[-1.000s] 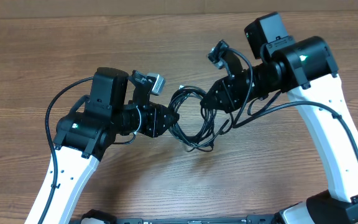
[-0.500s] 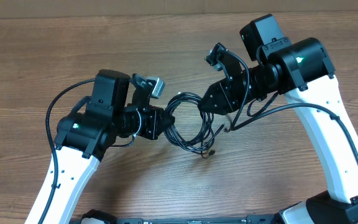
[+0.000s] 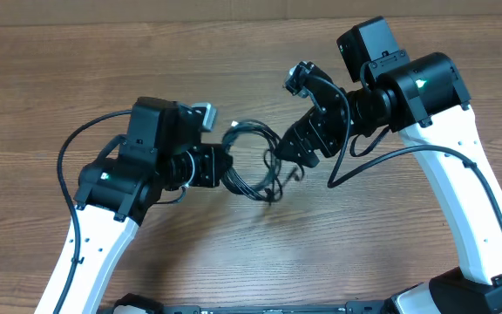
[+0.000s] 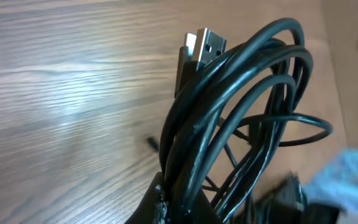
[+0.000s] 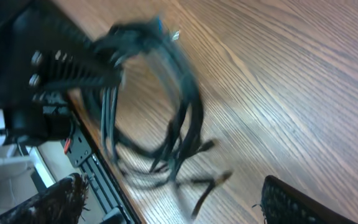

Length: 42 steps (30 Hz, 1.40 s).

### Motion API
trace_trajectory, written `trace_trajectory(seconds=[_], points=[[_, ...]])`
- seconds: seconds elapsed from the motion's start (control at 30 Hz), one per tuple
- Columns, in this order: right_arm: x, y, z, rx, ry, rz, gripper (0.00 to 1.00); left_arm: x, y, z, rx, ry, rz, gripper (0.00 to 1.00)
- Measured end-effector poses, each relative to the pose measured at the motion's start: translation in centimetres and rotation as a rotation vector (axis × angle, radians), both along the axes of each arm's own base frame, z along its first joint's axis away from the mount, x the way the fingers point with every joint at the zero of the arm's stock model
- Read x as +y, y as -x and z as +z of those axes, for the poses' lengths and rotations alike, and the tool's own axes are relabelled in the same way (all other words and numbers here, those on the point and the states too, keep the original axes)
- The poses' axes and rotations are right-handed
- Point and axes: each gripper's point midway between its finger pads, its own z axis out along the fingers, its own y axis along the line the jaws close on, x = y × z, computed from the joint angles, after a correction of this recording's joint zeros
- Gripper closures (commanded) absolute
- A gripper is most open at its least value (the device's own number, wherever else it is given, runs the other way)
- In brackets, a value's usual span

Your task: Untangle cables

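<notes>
Cables (image 3: 253, 162): black coiled bundle, centre of overhead frame, between arms, loops not separated. Left gripper (image 3: 223, 167): clamped tight on bundle's left edge, several strands pinched together. USB plug (image 4: 202, 45) sticks out at top of coil, upper middle of left wrist frame. Right gripper (image 5: 173, 198): fingers spread wide, holding nothing, cables just beyond.

Risks:
- pull against multi-strand pinch could tighten tangle
- right could close on whole bundle instead of single strand
- loose plug ends could snag fingers

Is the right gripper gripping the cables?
No, in the right wrist view the right gripper has its fingers spread wide, and the cables hang ahead of them, not pinched.
</notes>
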Motion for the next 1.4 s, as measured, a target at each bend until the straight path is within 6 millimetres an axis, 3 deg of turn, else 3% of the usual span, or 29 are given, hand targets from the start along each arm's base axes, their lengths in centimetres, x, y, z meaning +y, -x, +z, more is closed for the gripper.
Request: trace_trajectory(seconds=[0.17,0.3,0.63,0.77,0.9,0.97,1.07,1.17,1.23,1.27,1.4], points=[[0.7,1.3,0.1,-0.018,-0.018,0.109,0.14,2.7,-1.1,-0.4,0.067,0.016,0.177,0.96],[1.9,2.3,0.2,-0.063,-0.026,0.216,0.14,3.7,-1.7,-0.2,0.118,0.077,0.277,0.96],[4.9,4.0,0.3,-0.17,-0.018,0.386,0.14,2.4,-1.6,1.0,0.207,0.236,0.318,0.96],[5.1,4.0,0.2,-0.187,-0.008,0.398,0.15,1.7,-1.2,1.5,0.232,0.281,0.291,0.96],[5.1,3.9,0.1,-0.198,0.001,0.401,0.25,0.8,-0.8,2.1,0.256,0.334,0.261,0.96],[5.0,3.9,-0.1,-0.194,0.006,0.401,0.26,0.5,-0.8,2.6,0.258,0.358,0.245,0.96],[5.0,3.9,-0.8,-0.18,0.013,0.405,0.36,0.1,-0.7,3.5,0.253,0.383,0.225,0.96],[4.8,4.1,-2.0,-0.153,0.029,0.408,0.52,0.1,-0.9,4.6,0.231,0.397,0.217,0.96],[4.7,4.2,-2.6,-0.136,0.036,0.41,0.92,0.3,-1.1,5.1,0.219,0.407,0.219,0.96],[4.7,4.2,-2.8,-0.128,0.037,0.405,0.96,0.4,-1.2,5.3,0.217,0.413,0.221,0.96],[4.8,4.3,-3.1,-0.124,0.033,0.409,0.96,0.9,-1.3,5.6,0.218,0.43,0.227,0.96]])
